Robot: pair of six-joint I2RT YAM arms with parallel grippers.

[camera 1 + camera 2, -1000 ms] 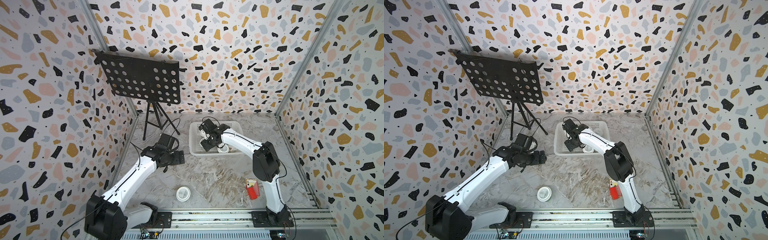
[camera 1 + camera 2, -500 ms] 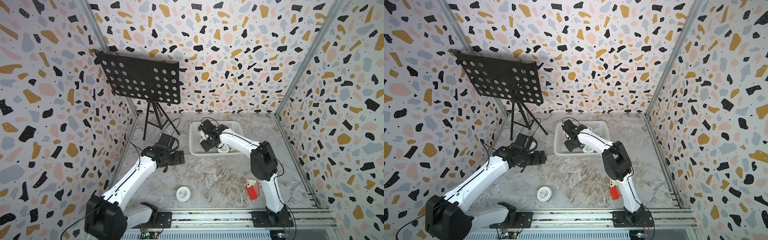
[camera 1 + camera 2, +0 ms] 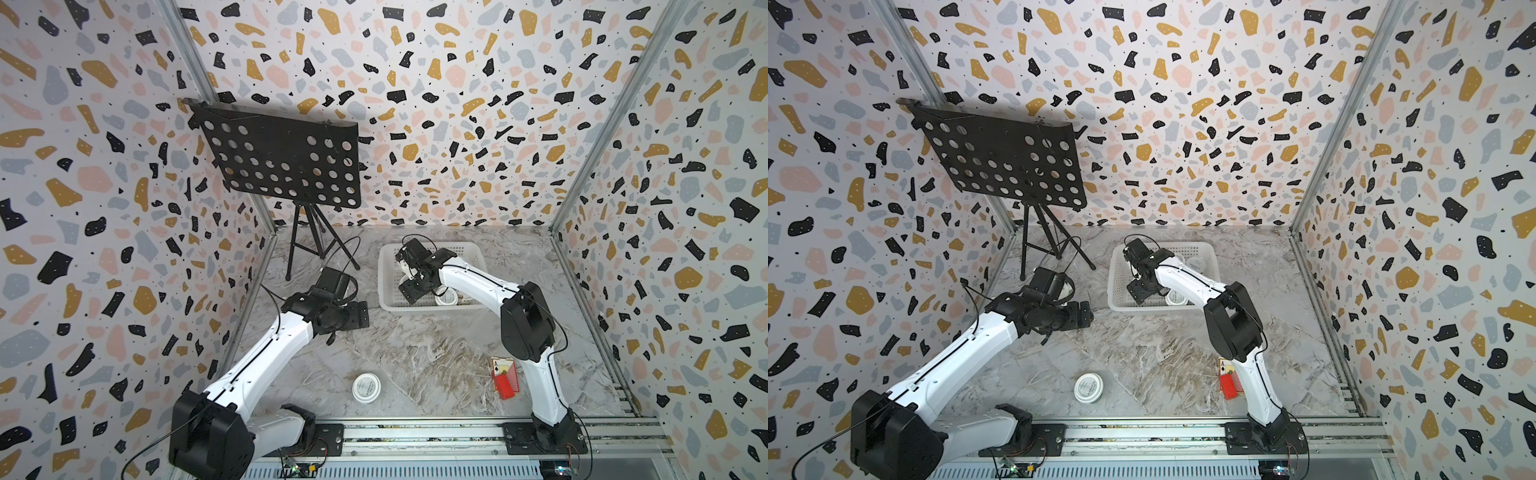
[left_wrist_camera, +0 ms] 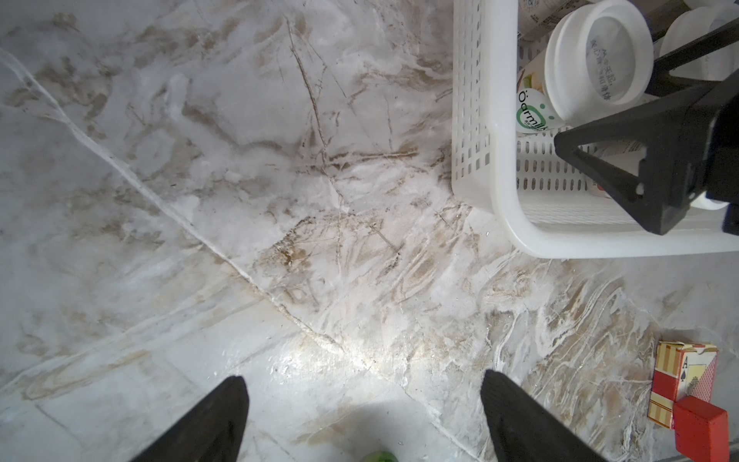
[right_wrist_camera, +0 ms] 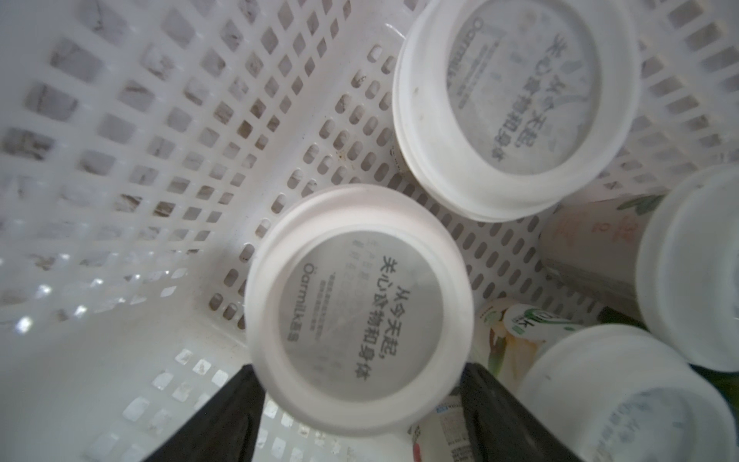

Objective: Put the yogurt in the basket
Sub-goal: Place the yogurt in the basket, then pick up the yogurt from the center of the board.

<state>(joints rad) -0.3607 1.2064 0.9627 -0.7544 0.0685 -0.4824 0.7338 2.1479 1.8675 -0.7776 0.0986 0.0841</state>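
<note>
While the right fingers (image 5: 224, 424) straddle a small round white yogurt cup with a printed lid (image 5: 356, 308) inside the white perforated plastic basket (image 3: 399, 308), grip or release impossible to tell, several more lidded cups (image 5: 516, 104) already sit there. One white-lidded cup (image 3: 366, 387) waits on the marble desk (image 3: 415, 353). The left fingers (image 4: 208, 424) hang wide apart and empty.
</note>
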